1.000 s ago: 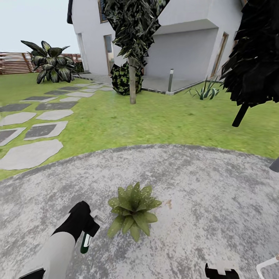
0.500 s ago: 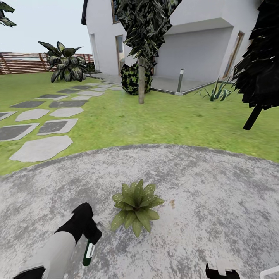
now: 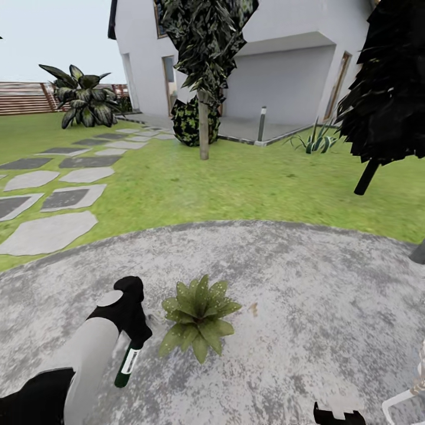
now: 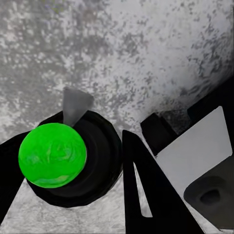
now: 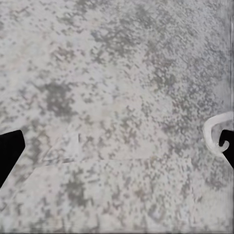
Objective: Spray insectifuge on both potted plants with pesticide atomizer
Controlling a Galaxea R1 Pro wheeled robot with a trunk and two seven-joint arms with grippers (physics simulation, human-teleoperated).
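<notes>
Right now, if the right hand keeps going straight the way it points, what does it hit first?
Most likely the mottled grey stone patio: the right wrist view looks straight onto it, with nothing between. Depth is unclear.

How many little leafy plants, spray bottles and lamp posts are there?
Little plants: 1
Spray bottles: 1, held in the left gripper
Lamp posts: 1
Total: 3

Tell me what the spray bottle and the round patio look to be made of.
Spray bottle: likely smooth plastic, judging by its glossy dark green body with a white label; held in the left gripper. Patio: rough stone or concrete, going by its mottled grey, matte, speckled surface; which of the two is unclear.
</notes>
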